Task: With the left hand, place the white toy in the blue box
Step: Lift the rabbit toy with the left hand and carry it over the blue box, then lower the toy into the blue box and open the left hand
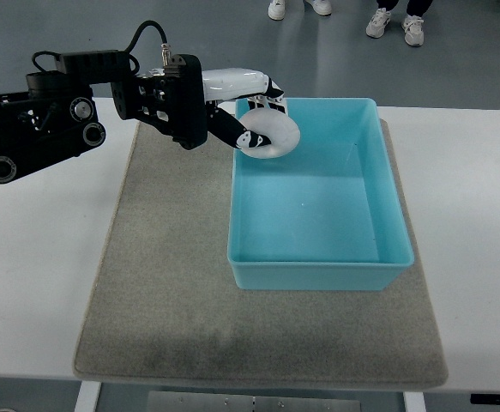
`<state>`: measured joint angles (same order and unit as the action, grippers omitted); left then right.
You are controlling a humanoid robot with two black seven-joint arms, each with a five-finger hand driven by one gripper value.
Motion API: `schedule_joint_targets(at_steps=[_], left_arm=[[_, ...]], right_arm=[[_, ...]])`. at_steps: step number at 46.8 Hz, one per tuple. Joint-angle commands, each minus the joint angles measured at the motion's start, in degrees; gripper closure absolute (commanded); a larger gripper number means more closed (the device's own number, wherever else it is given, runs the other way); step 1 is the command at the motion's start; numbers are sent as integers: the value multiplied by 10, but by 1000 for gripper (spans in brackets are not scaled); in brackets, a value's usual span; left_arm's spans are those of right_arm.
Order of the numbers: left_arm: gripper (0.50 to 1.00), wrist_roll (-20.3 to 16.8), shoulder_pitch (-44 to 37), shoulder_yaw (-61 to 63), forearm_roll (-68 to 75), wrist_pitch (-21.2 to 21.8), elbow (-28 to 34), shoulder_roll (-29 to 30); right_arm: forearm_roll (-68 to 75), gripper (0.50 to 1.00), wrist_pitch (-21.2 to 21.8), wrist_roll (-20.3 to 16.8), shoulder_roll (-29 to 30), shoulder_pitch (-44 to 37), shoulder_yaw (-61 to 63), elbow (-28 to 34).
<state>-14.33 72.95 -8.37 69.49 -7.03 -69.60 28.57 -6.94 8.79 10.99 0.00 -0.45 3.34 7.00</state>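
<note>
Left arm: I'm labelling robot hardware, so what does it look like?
The left arm is black, blocky, with round silver joint fittings. A black cable loops over the wrist. The left hand has a glossy white back and black fingers with white segments.

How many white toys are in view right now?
1: the white ring toy, held by the left robot hand over the blue box's far-left corner. None visible elsewhere.

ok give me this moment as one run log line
left hand: shut on white toy | toy: over far-left corner of blue box, not released | box: on grey mat | right hand: not in view
</note>
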Motion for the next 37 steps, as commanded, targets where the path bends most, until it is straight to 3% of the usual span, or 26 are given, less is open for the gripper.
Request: schedule_joint_targets(at_steps=[1, 26, 30, 34, 37], left_arm=[[1000, 0, -12, 0, 0, 0, 3, -12], [1000, 0, -37, 7, 2, 0, 11, -31], [911, 0, -38, 7, -1, 1, 11, -30], [780, -2, -38, 6, -1, 2, 11, -30], [737, -8, -40, 5, -1, 2, 11, -30]], right_arm=[[0, 564, 0, 0, 0, 0, 0, 0], [0, 564, 0, 0, 0, 0, 0, 0], [0, 564, 0, 0, 0, -1, 0, 0], [0, 564, 0, 0, 0, -1, 0, 0], [0, 564, 0, 0, 0, 0, 0, -1]])
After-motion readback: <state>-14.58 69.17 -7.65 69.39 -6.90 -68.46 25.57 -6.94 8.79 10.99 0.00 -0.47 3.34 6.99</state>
